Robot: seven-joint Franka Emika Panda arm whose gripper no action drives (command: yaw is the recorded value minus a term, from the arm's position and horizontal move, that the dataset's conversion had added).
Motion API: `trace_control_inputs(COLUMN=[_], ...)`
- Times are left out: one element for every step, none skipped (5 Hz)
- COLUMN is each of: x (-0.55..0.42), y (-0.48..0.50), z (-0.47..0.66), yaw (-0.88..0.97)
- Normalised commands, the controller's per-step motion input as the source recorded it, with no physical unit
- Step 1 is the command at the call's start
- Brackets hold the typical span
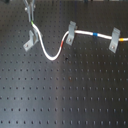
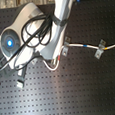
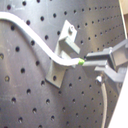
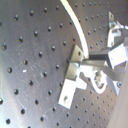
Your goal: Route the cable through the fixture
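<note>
Gripper (image 1: 30,18) is pinched shut on the cable (image 1: 47,54) at its green band, right beside the fixture (image 1: 30,40).

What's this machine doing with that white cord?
A robot arm's tool is pinching the white cable near its green band, right beside the left-hand clip in the first exterior view. The cable already runs past the other two clips; it sags in a loop between this one and the middle one.

cable (image 1: 50,54): white, banded, through two clips | fixture (image 1: 29,41): grey, upright, unthreaded
</note>
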Motion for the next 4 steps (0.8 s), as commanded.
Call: trace_control_inputs(x=[0.254,0.266,0.011,0.029], y=[0.105,0.092,-0.061,-0.013], z=[-0.08,0.11,0.28,0.19], yaw=[0.2,0.06,-0.23,-0.1])
